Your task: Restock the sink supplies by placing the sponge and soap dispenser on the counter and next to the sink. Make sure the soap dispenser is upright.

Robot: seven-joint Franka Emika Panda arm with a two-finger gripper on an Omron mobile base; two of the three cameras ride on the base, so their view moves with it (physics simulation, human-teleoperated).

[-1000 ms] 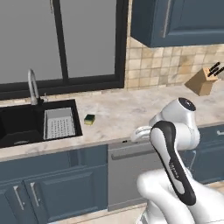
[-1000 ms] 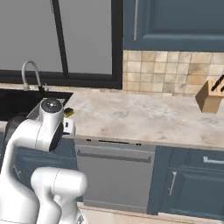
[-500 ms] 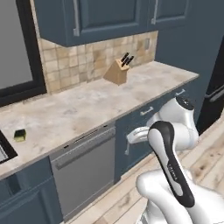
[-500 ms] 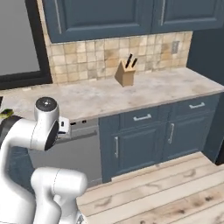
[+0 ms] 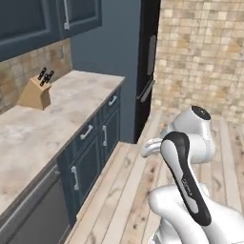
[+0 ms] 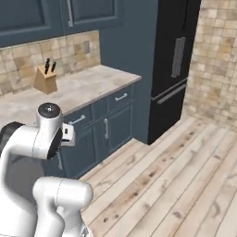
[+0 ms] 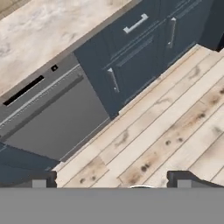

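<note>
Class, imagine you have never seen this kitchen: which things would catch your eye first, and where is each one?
The tall black fridge stands at the end of the dark blue cabinets, beside a tan tiled wall. A wooden knife block sits on the beige marbled worktop near the backsplash. In front, the white robot arm stands over the pale plank floor.

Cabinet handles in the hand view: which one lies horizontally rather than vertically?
The drawer handle near the top, just under the counter, runs along the countertop edge; the two door handles below run perpendicular to it.
</note>
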